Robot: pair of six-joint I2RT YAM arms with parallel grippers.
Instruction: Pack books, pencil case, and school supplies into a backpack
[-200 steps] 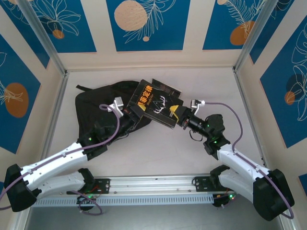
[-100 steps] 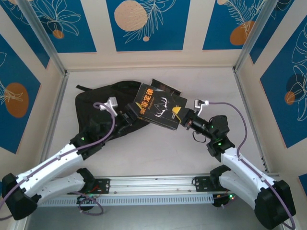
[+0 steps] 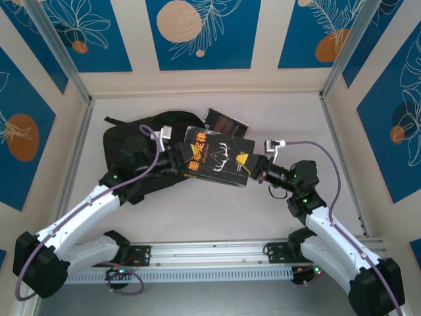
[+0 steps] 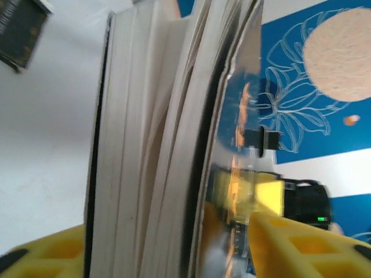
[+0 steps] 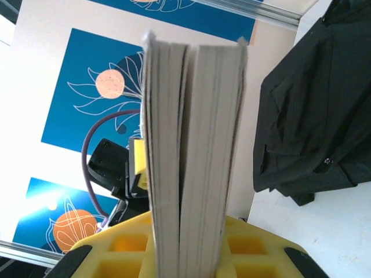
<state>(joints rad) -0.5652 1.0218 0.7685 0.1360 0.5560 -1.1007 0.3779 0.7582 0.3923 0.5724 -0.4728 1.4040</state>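
The right gripper clenches a thick book by one edge, beside the black backpack. The left gripper has its fingers on either side of the opposite edge; I cannot tell whether they grip.

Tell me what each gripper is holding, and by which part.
The right gripper clamps a black paperback with an orange title by its right edge. The left gripper straddles the opposite edge; whether it grips cannot be told.
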